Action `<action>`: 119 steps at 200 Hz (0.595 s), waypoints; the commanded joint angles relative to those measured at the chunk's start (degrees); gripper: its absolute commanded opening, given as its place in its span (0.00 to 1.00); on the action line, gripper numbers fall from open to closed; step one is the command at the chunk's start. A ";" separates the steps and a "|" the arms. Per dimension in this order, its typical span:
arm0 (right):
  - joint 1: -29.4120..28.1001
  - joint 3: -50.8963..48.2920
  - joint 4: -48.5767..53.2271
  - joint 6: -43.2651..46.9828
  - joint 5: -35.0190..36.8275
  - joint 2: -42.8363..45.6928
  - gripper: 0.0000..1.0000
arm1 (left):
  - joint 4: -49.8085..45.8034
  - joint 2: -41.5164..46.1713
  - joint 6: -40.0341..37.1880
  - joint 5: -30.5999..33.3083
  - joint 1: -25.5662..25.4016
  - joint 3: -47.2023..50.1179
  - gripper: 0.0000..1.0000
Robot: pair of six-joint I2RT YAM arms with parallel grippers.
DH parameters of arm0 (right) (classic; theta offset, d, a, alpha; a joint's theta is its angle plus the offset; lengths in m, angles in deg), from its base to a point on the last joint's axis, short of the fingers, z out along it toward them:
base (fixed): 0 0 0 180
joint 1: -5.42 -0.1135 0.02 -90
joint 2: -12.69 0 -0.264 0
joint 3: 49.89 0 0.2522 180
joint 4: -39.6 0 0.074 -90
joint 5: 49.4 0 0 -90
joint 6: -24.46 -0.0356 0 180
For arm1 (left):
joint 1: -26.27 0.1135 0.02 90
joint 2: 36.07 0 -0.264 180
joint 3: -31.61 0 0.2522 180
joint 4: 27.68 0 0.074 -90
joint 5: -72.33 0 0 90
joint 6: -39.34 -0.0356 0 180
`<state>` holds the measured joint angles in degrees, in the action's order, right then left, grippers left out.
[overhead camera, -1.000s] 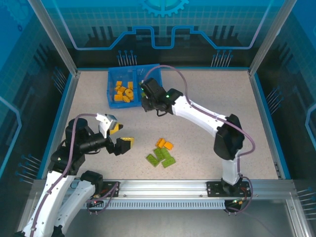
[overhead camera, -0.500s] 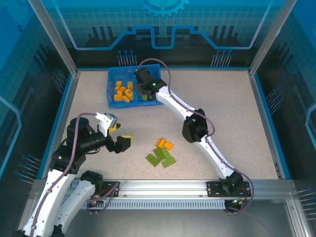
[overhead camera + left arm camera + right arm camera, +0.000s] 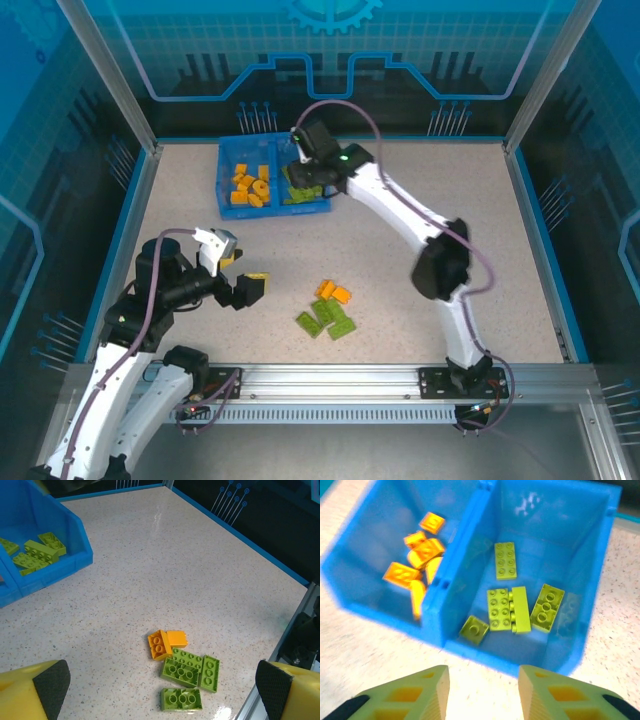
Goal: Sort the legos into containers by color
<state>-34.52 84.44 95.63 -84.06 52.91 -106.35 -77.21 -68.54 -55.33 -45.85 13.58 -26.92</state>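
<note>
Beige speckled table (image 3: 490,210), blue-walled enclosure (image 3: 330,60)

Worktop (image 3: 430,190): speckled beige surface with a blue border.
Tray (image 3: 222,180): blue, two compartments, at the far edge, left of centre.
Orange bricks (image 3: 334,292): two, touching, towards the near edge, about centre.
Green bricks (image 3: 327,318): four, clustered just beside the orange pair, on its near-edge side.

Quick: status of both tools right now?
Left tool: open wide, holding nothing.
Right tool: open, holding nothing.
</note>
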 commanded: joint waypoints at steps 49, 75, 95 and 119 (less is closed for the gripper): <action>-10.86 -45.07 -5.49 3.28 -7.74 34.35 0.51 | -0.74 -1.51 -1.22 -0.39 -0.04 -0.09 0.99; -17.64 -49.64 -4.05 -0.42 -8.27 33.55 0.52 | -1.12 -2.37 -1.40 -0.04 -0.05 -0.32 0.99; -21.11 -51.47 -6.55 -3.30 -10.30 30.01 0.53 | -1.32 -2.13 -1.49 0.55 -0.06 -0.37 0.99; -24.36 -50.91 -7.44 -2.75 -9.66 24.48 0.53 | -1.18 -1.70 -1.49 0.68 -0.05 -0.30 0.99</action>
<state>-56.42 33.32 89.77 -85.31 44.32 -77.46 -77.41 -70.88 -55.46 -45.48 13.58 -26.92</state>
